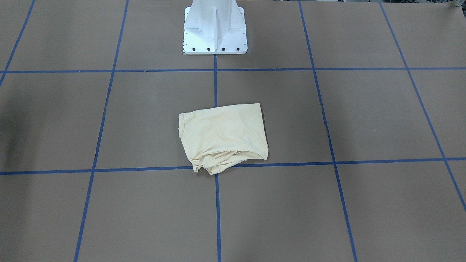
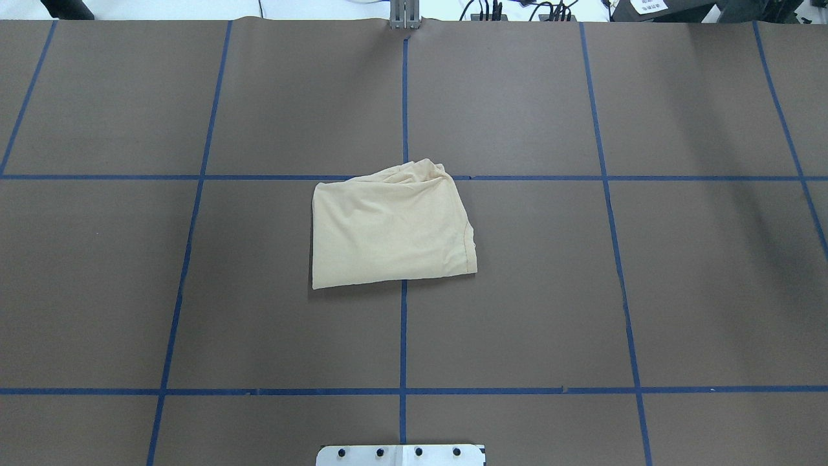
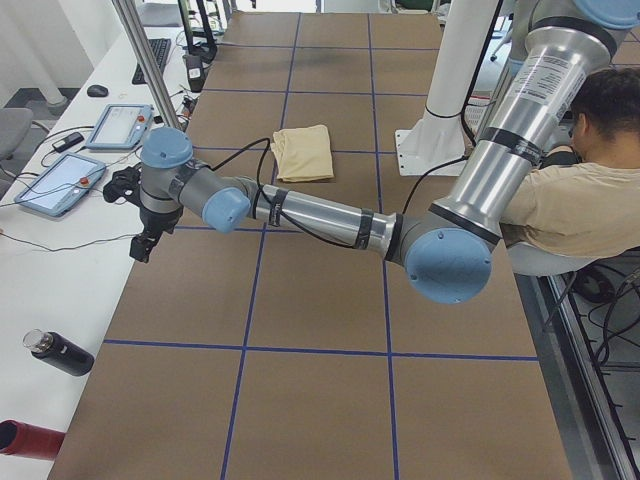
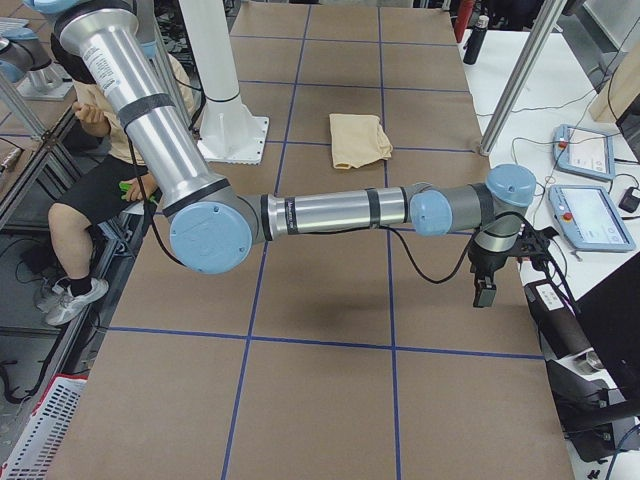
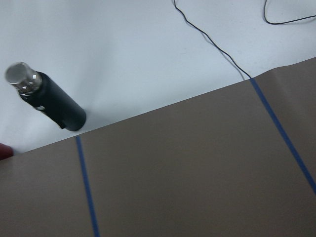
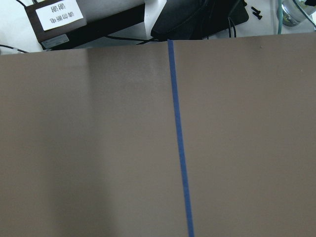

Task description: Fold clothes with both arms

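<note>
Reading the shirt [image 2: 391,226] as already folded: a rough rectangle straight ahead of the pedestal [image 1: 214,32], flat on the table [image 2: 582,310]. Its edge farthest from the pedestal is bunched. If a tidy-up is left, I'd pinch both corners of that edge and pull evenly and low, so the thin layers don't slide.

Left arm [image 3: 310,215] and right arm [image 4: 330,212] reach out to opposite sides of the pedestal, well apart from the shirt. Left gripper [image 3: 143,243] and right gripper [image 4: 485,290]: can't tell whether the fingers are apart or together.

No print or neck label showing. The white sticker [image 6: 59,15] off the table has writing, but it's unreadable.
</note>
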Motion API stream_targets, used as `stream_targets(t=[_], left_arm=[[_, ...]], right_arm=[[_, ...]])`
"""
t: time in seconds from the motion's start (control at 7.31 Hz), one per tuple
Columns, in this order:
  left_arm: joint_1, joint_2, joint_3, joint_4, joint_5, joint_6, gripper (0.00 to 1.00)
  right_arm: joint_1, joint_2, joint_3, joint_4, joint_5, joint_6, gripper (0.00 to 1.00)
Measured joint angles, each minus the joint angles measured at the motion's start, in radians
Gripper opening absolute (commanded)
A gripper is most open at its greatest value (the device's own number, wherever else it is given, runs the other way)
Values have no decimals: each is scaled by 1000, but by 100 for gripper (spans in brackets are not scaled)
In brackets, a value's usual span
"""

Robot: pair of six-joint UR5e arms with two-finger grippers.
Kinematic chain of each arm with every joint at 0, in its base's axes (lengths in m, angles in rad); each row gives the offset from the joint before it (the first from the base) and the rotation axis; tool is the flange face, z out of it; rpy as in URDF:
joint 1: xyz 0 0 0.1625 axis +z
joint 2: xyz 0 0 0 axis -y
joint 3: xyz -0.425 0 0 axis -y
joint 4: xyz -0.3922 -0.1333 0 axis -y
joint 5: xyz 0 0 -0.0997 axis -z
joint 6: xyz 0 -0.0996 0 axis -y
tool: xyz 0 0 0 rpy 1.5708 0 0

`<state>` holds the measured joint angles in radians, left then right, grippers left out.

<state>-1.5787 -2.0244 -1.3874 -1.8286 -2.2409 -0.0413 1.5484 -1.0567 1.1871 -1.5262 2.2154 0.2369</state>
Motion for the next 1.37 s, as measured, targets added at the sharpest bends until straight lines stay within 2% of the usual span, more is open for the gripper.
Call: stream_targets(t=[0.27, 0.55, 0.96, 1.37], left_arm=[[-30, 38, -93, 109, -11, 54, 100], [-28, 104, -157, 113, -39, 50, 100], [-19, 183, -215, 71, -74, 47, 100], [35, 214, -269, 59, -50, 33, 100]], right_arm=[[50, -22, 5, -69, 74, -128, 100], [9, -50, 47, -91, 97, -168, 100], [-65, -146, 169, -88, 155, -205, 100], [-89, -291, 334, -84, 200, -208, 100]])
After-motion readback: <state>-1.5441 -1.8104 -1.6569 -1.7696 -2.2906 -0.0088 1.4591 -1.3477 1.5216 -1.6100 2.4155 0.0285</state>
